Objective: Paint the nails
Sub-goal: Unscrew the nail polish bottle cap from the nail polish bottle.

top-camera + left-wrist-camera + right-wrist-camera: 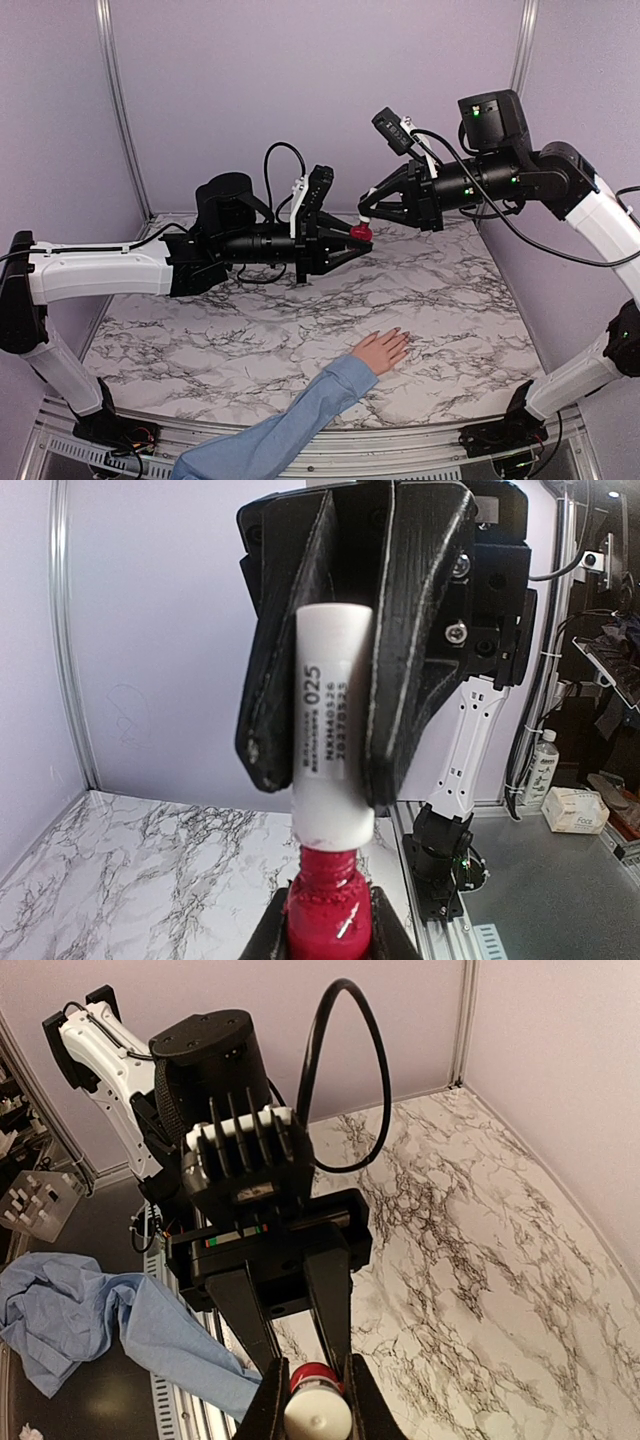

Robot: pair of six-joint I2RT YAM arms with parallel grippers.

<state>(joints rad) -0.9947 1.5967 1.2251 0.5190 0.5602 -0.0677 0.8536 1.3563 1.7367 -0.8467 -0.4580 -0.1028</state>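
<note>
The white, black-veined marble bench (470, 290) fills the floor of the enclosure. Over it the left arm (100, 272) reaches in level from the left and the right arm (590, 205) bends in from the right, so that their tips meet in the air above the far middle of the bench.

From the near edge a light blue sleeve (300, 420) runs up and to the right, ending in a light-skinned hand (380, 351) that lies flat, palm down, on the bench a little right of centre, fingers pointing far-right. It lies well apart from both grippers, nearer than they are and below them.

The left gripper (356, 238) is closed tight on a small red nail-polish bottle (325, 905) – its own fingers pinch the glass from both sides in the left wrist view. The right gripper (365, 216) faces it head-on and is clamped narrow around the white cylindrical cap (330, 720), which carries small black print and sits on the bottle's neck, a short stretch of red neck showing between its rim and the shoulder.

The nails (402, 335) are at the far-right tips of the resting fingers, on the bench – too small in the top view to tell their colour or finish
</note>
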